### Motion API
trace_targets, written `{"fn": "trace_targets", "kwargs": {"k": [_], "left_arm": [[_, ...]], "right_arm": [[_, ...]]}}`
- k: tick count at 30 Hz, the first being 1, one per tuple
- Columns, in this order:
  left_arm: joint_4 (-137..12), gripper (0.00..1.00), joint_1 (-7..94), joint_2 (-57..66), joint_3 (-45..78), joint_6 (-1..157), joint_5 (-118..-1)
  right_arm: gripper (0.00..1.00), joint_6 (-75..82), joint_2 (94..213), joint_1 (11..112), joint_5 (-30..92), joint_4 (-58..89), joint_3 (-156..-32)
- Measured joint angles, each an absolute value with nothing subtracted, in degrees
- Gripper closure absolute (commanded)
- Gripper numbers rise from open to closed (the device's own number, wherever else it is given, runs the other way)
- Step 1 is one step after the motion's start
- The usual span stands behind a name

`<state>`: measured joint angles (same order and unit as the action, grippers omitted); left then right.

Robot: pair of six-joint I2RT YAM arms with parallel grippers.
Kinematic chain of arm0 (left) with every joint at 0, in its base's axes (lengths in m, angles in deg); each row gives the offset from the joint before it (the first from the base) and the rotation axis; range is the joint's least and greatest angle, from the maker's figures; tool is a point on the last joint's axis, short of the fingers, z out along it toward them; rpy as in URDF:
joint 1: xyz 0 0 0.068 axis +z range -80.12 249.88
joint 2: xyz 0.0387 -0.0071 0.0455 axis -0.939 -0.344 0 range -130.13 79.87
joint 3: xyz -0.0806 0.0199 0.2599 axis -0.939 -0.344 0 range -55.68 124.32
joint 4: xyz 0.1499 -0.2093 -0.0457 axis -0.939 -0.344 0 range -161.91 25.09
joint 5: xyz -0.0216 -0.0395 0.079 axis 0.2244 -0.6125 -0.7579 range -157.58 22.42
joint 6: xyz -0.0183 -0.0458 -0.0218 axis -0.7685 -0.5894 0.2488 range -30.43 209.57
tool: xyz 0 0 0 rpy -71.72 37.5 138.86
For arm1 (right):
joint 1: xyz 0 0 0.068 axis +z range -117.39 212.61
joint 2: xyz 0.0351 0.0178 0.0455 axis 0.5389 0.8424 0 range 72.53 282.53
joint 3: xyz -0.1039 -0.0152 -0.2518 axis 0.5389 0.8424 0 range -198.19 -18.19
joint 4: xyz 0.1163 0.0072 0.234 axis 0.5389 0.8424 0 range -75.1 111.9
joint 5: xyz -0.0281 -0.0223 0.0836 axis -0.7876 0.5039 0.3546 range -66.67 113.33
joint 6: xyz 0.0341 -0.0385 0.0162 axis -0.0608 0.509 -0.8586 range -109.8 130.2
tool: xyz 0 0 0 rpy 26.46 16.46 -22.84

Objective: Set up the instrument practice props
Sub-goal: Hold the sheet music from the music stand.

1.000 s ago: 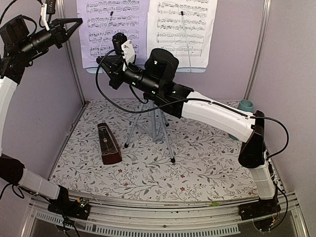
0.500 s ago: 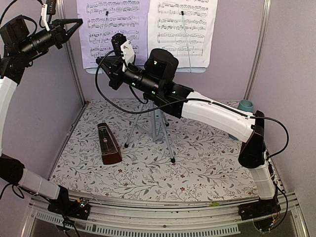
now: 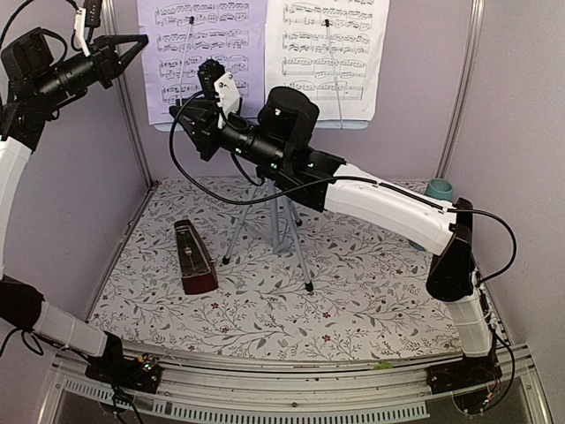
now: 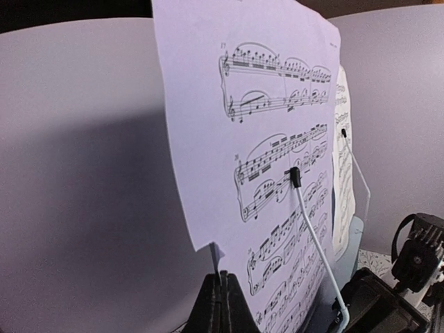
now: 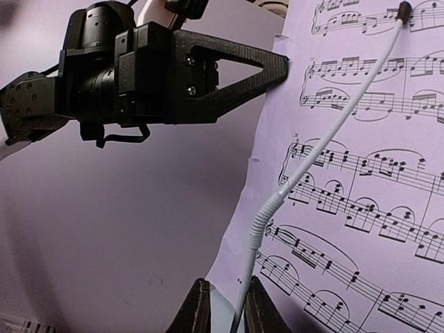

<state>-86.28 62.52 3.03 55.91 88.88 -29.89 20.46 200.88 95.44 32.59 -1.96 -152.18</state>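
Lilac page [image 3: 207, 62], long axis upright, upper centre on the stand [image 3: 281, 225]. We find it directly right of the left pincer [image 3: 141, 41], clenched on its edge; the right pincer [image 5: 225, 295], below, stands parted around the wire [image 5: 305, 166].

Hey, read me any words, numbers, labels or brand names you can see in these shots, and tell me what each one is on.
No words, brands or labels can be read anywhere.
The lilac sheet-music page: printed notes only; tiny bar numbers at the line starts, too small to read surely.
The white sheet-music page: notes only, no legible text.
The metronome: face too small to read.
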Motion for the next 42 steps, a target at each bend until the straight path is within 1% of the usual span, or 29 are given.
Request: {"fn": "trace_targets", "kwargs": {"k": [3,11,15,17,26,29,33,35,42], "left_arm": [[-86.3,0.97,62.5,3.1,55.9,88.9,-30.1],[-86.2,0.83,62.6,3.7,55.2,88.9,-31.0],[-86.2,0.75,62.6,4.0,54.8,88.7,-31.2],[-86.1,0.73,62.6,4.2,54.5,88.5,-31.3],[-85.4,0.74,62.6,4.8,53.9,87.8,-31.6],[-85.3,0.80,62.6,5.4,53.3,87.5,-31.6],[-85.0,0.83,62.6,6.2,52.2,86.8,-31.5],[-84.8,0.88,62.6,6.4,51.8,86.5,-31.3],[-84.0,0.93,62.7,6.8,50.3,85.7,-30.5]], "right_arm": [[0.75,20.5,200.9,95.5,32.6,-1.9,-152.2],[0.65,20.6,200.9,96.0,32.0,-1.9,-152.0],[0.64,20.7,200.6,96.2,31.5,-2.0,-151.1],[0.61,20.7,200.2,96.3,31.1,-2.3,-150.1],[0.51,20.2,196.5,96.6,29.5,-2.2,-144.5],[0.47,20.2,195.3,96.9,29.0,-2.3,-142.4],[0.45,20.1,193.9,97.2,28.1,-2.0,-140.5],[0.45,20.1,193.1,97.3,27.8,-2.0,-139.7],[0.43,20.2,190.1,97.8,26.4,-1.9,-136.6]]}}
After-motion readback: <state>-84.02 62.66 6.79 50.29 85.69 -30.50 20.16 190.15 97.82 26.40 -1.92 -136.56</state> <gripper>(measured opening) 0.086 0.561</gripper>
